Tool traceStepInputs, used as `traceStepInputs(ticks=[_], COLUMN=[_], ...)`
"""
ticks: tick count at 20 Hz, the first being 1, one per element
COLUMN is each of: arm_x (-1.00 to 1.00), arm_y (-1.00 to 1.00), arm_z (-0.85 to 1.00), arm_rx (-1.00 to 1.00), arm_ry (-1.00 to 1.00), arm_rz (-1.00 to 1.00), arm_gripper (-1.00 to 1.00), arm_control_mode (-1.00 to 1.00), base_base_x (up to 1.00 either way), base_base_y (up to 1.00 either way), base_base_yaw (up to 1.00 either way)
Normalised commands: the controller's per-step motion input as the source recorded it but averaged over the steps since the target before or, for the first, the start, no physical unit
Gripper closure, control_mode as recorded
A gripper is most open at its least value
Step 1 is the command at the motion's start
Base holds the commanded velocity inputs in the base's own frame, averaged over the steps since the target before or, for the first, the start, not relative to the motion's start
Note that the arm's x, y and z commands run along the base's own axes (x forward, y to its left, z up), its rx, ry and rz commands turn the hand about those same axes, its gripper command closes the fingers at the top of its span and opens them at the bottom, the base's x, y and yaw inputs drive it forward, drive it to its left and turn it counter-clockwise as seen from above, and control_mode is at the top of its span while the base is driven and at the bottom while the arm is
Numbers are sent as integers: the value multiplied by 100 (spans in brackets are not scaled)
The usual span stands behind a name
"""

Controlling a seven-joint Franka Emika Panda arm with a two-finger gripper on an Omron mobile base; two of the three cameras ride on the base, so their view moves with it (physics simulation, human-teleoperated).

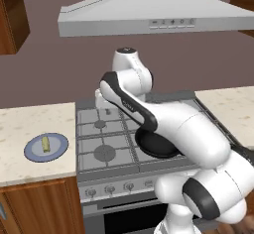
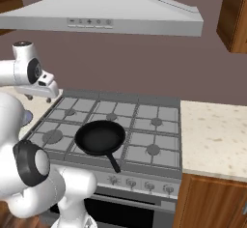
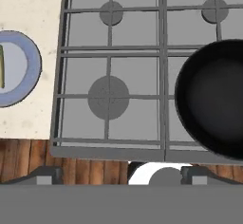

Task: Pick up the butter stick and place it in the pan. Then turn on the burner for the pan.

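In the left base view, the small pale-yellow rectangular butter stick point(image 1: 46, 143) lies on the flat round blue-grey plate point(image 1: 59, 149) at the left middle of the frame, on the speckled cream counter point(image 1: 30, 121). The round black frying pan point(image 1: 154, 146) shows at centre, partly behind the white arm. The two-finger gripper point(image 1: 105, 104) hangs high above the front left of the grey gas stove point(image 1: 99, 139), well apart from the butter; I cannot tell how wide its jaws stand.

In the right base view, the pan sits mid-frame on a front burner with its handle point(image 2: 113, 164) pointing toward the knobs point(image 2: 140, 184). The gripper is at the left edge, nothing visibly in it.

In the hand view, the plate is cut off at the left edge, with just a sliver of butter point(image 3: 1, 66), and the pan is at right. The likely risk: the butter is small and low on a smooth plate (easy to nudge), so an off-centre descent could push it aside or shift the plate. A later reach for the knobs could knock the handle.
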Motion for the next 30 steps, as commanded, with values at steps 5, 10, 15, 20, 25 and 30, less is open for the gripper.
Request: traceStepInputs(ticks=[5, 10, 15, 20, 25, 30], arm_x=[12, 4, 17, 22, 35, 25], arm_y=[62, 68, 86, 69, 63, 62], arm_z=[-6, -16, -51, -33, -31, -31], arm_rx=[0, 0, -4, -3, -8, -7], arm_ry=[4, 9, 3, 1, 7, 3], arm_rz=[0, 0, 0, 0, 0, 0], arm_gripper=[-100, -100, -100, -100, -100, -100], arm_control_mode=[-100, -100, -100, -100, -100, -100], base_base_x=[0, 0, 0, 0, 0, 0], base_base_y=[0, 0, 0, 0, 0, 0], base_base_yaw=[0, 0, 0, 0, 0, 0])
